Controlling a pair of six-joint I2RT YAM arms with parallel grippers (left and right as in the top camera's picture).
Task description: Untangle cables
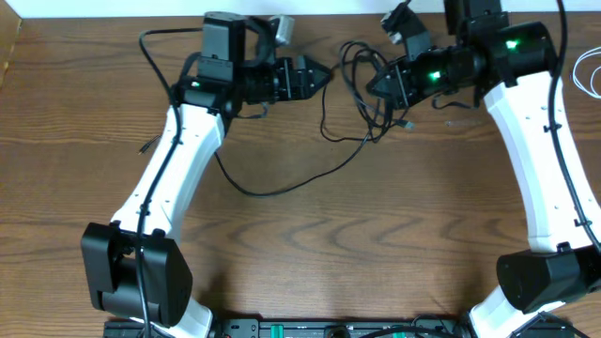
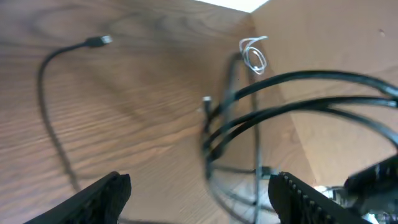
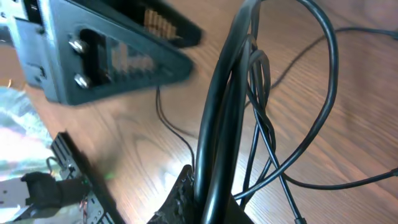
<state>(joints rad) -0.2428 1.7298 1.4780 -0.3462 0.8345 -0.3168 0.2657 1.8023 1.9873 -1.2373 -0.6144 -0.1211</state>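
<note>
Wood-grain table (image 1: 300,253), viewed from above and from each wrist, with both arms reaching toward its far edge.

Right gripper (image 3: 198,198): jaws clamped shut on several strands of black cable (image 3: 216,99). The strands rise from the pinch as a tight bundle, then fan out into loose loops.

Left gripper (image 1: 324,78): jaws spread wide and empty, facing the right gripper. The loops hang just ahead of its fingers (image 2: 109,193) but not between them.

Outward from the pinch, the black cable forms a knot of overlapping loops between the two grippers. One long strand sweeps toward the near side and back up beside the left arm. A black cord end with a small plug (image 2: 102,41) lies apart on the wood. How many separate cords make up the knot cannot be told.

White cable (image 2: 254,55): a small coil near the table's edge on the right arm's side, well apart from the knot.

Handling, as a judgement: the cords look light, thin and limp. They are likely to sag, slip through a loose pinch and snag at the plug tips. A sound hold for the left gripper would be a single outer loop near the clamped bundle, drawn gently sideways.
</note>
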